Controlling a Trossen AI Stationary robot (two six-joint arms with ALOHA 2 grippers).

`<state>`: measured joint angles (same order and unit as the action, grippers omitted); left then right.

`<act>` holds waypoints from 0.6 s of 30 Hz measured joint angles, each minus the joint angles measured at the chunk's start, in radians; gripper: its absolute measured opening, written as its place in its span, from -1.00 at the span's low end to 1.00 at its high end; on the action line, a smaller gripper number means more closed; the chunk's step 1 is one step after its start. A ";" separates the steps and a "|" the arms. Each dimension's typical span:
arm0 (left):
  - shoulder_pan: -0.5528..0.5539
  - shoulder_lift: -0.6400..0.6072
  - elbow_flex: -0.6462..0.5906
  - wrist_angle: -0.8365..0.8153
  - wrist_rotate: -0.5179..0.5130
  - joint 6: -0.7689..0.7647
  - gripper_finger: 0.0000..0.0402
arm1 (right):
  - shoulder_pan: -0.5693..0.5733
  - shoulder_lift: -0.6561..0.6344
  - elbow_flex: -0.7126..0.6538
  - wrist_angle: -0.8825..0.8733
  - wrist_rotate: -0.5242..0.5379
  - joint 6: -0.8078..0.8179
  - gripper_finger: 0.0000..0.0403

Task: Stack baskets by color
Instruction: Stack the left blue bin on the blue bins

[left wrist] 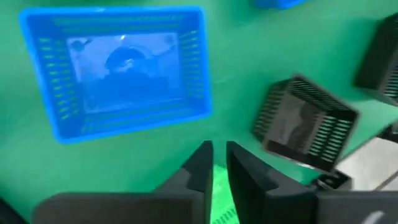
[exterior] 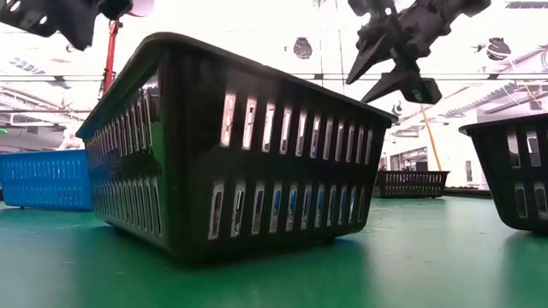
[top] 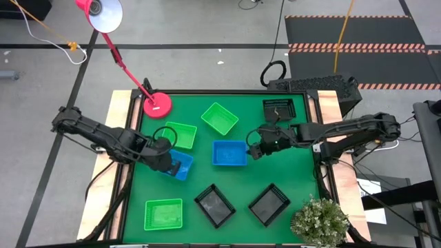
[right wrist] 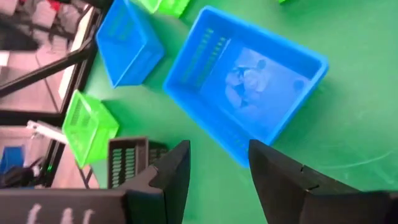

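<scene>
Two blue baskets lie on the green table, one at mid-table [top: 229, 153] and one left of it [top: 182, 167]. My left gripper [top: 167, 163] hovers over the left blue basket [left wrist: 118, 74], pointing steeply down. Its fingers [left wrist: 217, 165] stand a narrow gap apart with nothing between them. My right gripper [top: 253, 149] hangs open at the right side of the middle blue basket [right wrist: 249, 81] and holds nothing. Three green baskets [top: 220, 118] [top: 180, 135] [top: 164, 214] and three black baskets [top: 279, 109] [top: 215, 204] [top: 269, 204] rest singly on their bottoms.
A red round lamp base [top: 157, 105] stands at the far left of the table, its arm slanting up and away. A potted plant [top: 318, 220] sits at the near right corner. In the low view a black basket [exterior: 240, 145] fills the foreground.
</scene>
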<state>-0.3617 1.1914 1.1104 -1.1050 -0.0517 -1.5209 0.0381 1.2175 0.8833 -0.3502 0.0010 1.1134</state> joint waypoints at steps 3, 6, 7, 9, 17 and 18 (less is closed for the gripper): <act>0.021 -0.039 -0.073 -0.009 0.010 -0.001 -0.61 | 0.032 -0.009 0.000 -0.001 0.001 0.003 -0.23; 0.048 -0.083 -0.150 -0.015 0.016 -0.011 -0.54 | 0.061 -0.013 0.000 0.002 0.002 0.011 -0.23; 0.061 -0.097 -0.176 -0.015 0.028 -0.012 -0.52 | 0.069 -0.013 0.000 0.000 0.002 0.018 -0.23; 0.085 -0.119 -0.226 -0.013 0.053 -0.011 -0.48 | 0.084 -0.014 0.000 -0.001 0.002 0.028 -0.23; 0.148 -0.161 -0.364 -0.013 0.086 0.006 -0.26 | 0.114 -0.016 0.000 0.002 0.002 0.045 -0.23; 0.151 -0.160 -0.376 -0.009 0.080 0.008 -0.23 | 0.115 -0.015 0.000 0.001 0.002 0.045 -0.23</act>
<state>-0.2109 1.0309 0.7347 -1.1142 0.0281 -1.5126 0.1528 1.2022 0.8833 -0.3496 0.0029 1.1584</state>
